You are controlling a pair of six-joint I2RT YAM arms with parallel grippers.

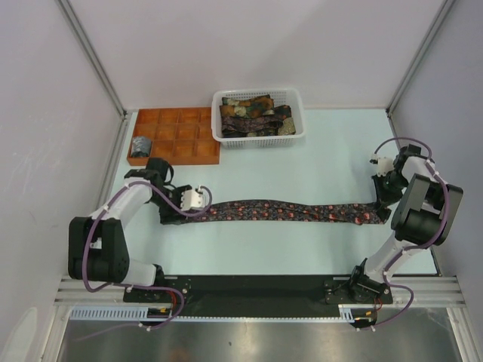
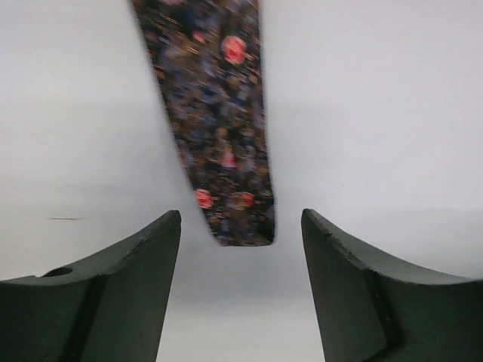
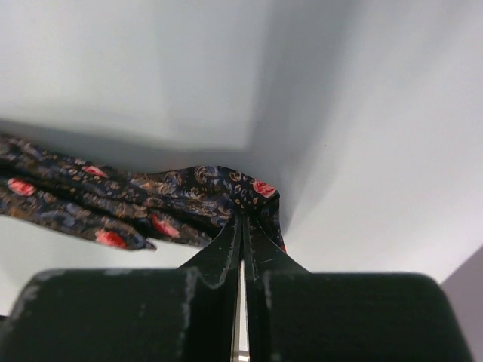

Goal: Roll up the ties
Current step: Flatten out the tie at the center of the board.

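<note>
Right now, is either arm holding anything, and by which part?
The right gripper is shut on the dark tie, pinching its wide end. The left gripper is open around the narrow end and holds nothing.

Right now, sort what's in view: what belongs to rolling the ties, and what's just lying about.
Job:
- dark tie, flat on the table
- ties in the basket
- right gripper, shut on the dark tie
- left gripper, open

Lying about:
- basket
- orange tray

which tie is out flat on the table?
The dark tie with pink-red marks, stretched between both hands; the others sit bundled in the white basket.
</note>
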